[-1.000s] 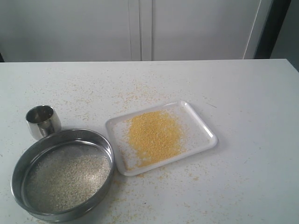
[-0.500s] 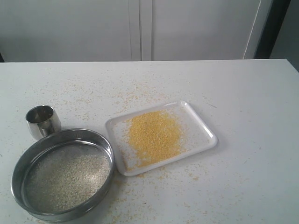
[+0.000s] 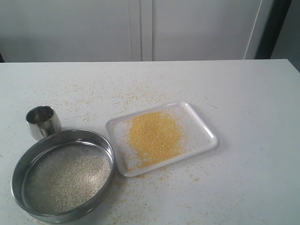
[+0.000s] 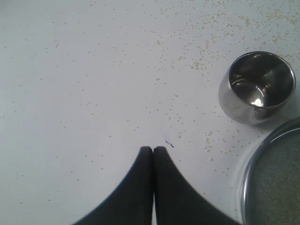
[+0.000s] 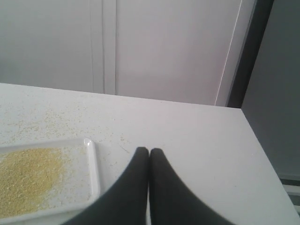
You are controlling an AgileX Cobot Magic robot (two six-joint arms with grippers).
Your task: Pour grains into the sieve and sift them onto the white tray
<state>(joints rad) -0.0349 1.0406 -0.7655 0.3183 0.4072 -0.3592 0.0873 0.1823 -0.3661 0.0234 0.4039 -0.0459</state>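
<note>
The round steel sieve (image 3: 63,176) rests on the table at the front left, with pale off-white grains (image 3: 65,178) on its mesh. To its right lies the white tray (image 3: 206,133), carrying a heap of fine yellow grains (image 3: 154,136). Neither arm shows in the exterior view. My left gripper (image 4: 153,149) is shut and empty above bare table, with the sieve's rim (image 4: 248,173) off to one side. My right gripper (image 5: 148,150) is shut and empty too, beside the tray's corner (image 5: 93,168) and its yellow grains (image 5: 28,173).
A small rounded steel cup (image 3: 43,122) stands upright and empty just behind the sieve; the left wrist view shows the cup (image 4: 257,86) too. Stray grains are scattered over the white table (image 3: 243,93). A pale wall panel (image 3: 140,28) stands behind the table's far edge.
</note>
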